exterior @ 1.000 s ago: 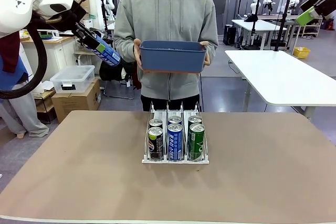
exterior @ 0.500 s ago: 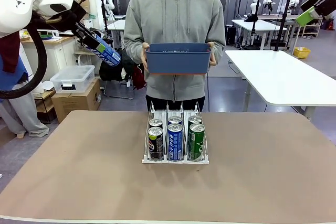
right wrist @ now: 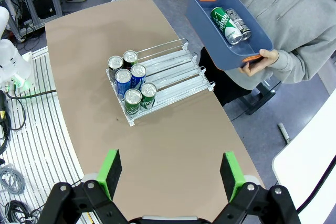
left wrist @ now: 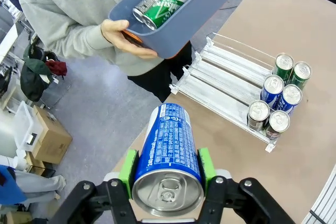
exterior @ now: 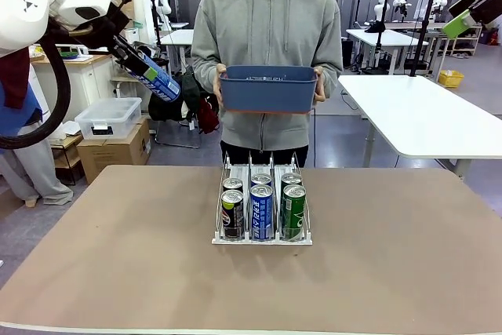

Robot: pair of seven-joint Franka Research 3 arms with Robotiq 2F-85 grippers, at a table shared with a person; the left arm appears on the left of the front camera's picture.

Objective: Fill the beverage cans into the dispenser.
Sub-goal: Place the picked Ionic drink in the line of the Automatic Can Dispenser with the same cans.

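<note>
Workroom with white tables at the far right and a clear storage box over a cardboard box at the far left; a brown table fills the foreground. Dispenser: white wire rack of three lanes, at the middle of the table, running near to far. Beverage cans in it: six, upright, in two rows of three packed at the near end. The near row is a dark can in the left lane, a blue can in the middle and a green can in the right; the second row stands touching behind them. Blue-and-white can: off the table, clamped across its body between the green pads of the left gripper. It is tilted, with its silver top toward the wrist and its base pointing down and to the right. Left arm: raised high over the far left corner of the table, wrist angled downward toward the dispenser, well apart from it. Blue bin: held level at chest height beyond the far edge, straight behind the dispenser, by a person in a grey hoodie, one hand at each end. It contains a green can and a silver-and-dark can lying side by side. Right gripper: fingers spread wide, nothing between them, poised high above the right side of the table and looking down on it.
</note>
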